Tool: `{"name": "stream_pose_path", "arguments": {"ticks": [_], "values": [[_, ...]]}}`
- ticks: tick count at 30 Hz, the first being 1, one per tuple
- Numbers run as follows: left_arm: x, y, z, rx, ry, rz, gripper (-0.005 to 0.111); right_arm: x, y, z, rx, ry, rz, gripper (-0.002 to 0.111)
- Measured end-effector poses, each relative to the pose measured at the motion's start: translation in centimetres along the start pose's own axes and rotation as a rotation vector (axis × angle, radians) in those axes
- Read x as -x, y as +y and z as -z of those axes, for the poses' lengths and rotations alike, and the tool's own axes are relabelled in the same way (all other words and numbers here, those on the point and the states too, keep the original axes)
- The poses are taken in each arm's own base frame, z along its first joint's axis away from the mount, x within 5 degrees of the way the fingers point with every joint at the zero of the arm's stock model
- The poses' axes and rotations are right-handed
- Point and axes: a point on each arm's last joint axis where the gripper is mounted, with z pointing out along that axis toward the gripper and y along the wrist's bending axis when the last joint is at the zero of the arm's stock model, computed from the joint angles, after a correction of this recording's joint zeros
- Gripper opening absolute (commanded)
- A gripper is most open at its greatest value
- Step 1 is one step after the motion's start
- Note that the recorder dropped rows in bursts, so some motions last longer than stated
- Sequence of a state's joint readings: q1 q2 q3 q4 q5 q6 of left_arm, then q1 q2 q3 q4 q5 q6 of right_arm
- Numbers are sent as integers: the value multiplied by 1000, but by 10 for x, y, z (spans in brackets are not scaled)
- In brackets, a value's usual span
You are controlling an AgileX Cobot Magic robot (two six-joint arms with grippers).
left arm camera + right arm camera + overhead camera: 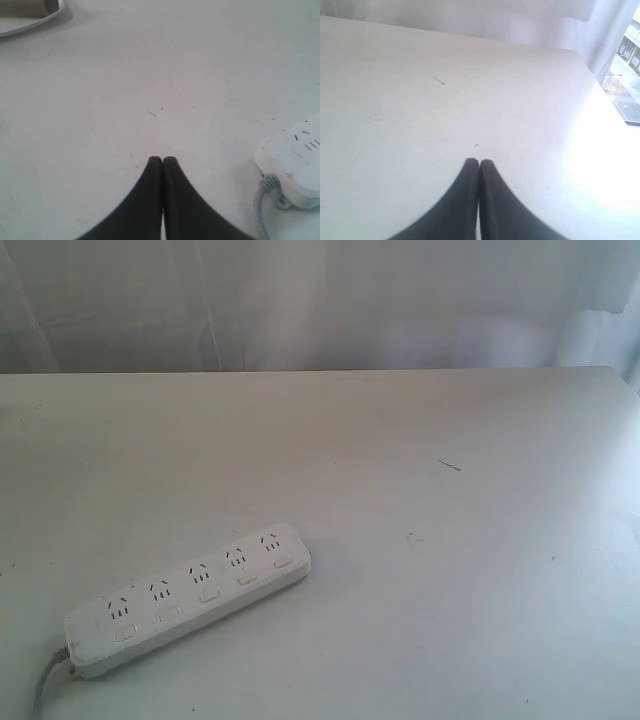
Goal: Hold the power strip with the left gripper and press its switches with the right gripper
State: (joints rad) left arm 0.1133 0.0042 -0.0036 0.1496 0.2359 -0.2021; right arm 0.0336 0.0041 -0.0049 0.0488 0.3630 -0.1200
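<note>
The left gripper [163, 159] is seen with its two black fingers pressed together, tip against tip, and nothing is caught between them. It is held over bare tabletop. The corded end of the power strip [295, 160] is picked up near it in the left wrist view, but is not touched. The right gripper [479, 161] is likewise closed up tight and empty, and is held over open table with a thin dark scratch [439, 81] out ahead of it.

Over to the exterior view: the strip is found lying flat in the lower left of the frame, sockets facing up. Its long axis is set on a diagonal. The end with the grey cord [45, 680] is turned to the lower left corner, and the free rounded end is pointed up and right, toward the frame's centre. The switches [208, 593] are lined up in a row along its nearer side, one below each socket group.

The table [400, 460] is shown as pale, matte and lightly speckled. A pale curtain [300, 300] is hung across the top of the frame, and in the right wrist view a bright window [627, 50] is glimpsed past the table's corner.
</note>
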Motion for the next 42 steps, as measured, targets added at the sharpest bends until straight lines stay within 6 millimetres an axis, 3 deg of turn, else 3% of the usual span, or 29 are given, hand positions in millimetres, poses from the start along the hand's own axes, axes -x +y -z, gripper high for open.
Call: {"name": "stream_pose_path", "arguments": {"ticks": [3, 9, 12, 17, 22, 25, 34, 42], "values": [[4, -1, 0, -7, -44, 23, 0, 0, 0, 0, 0, 0, 0, 0], [27, -3, 4, -85, -289, 366, 0, 0, 0, 0, 0, 0, 0, 0], [29, -3, 5, -98, -304, 418, 0, 0, 0, 0, 0, 0, 0, 0], [58, -4, 20, -163, -459, 311, 0, 0, 0, 0, 0, 0, 0, 0], [89, -17, 46, -308, -715, 66, 0, 0, 0, 0, 0, 0, 0, 0], [92, -23, 50, -368, -728, 17, 0, 0, 0, 0, 0, 0, 0, 0], [88, -21, 46, -379, -649, 152, 0, 0, 0, 0, 0, 0, 0, 0], [89, -22, 47, -370, -664, 93, 0, 0, 0, 0, 0, 0, 0, 0]]}}
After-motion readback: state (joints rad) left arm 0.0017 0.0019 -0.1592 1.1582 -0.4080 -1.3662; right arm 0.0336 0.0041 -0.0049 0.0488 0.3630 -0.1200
